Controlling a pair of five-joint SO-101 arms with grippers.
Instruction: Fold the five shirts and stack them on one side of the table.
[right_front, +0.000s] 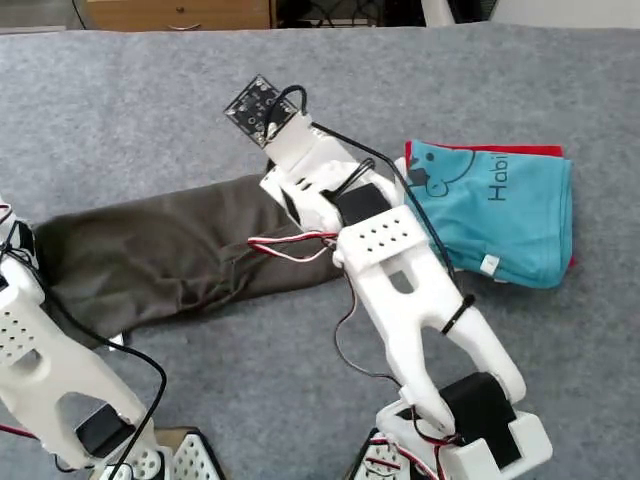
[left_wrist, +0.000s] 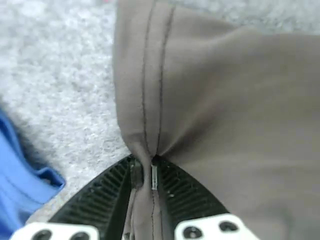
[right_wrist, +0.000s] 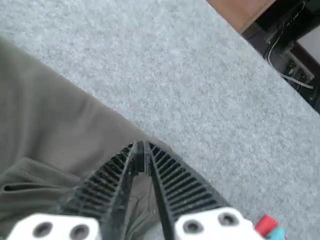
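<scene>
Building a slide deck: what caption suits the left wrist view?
Left gripper shut on a stitched edge of the brown shirt, above grey table.

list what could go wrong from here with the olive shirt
The left gripper pinches only a thin seam pleat of the olive shirt; a pull may slip it free. The right gripper is empty above the shirt's edge, so only the left one holds it. Its arm is close to the folded teal shirt and might nudge it.

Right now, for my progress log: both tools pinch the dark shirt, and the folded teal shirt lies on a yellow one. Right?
Not quite: the high view shows the folded teal shirt lying on a red shirt, not yellow. Only the left tool pinches the dark shirt.
</scene>
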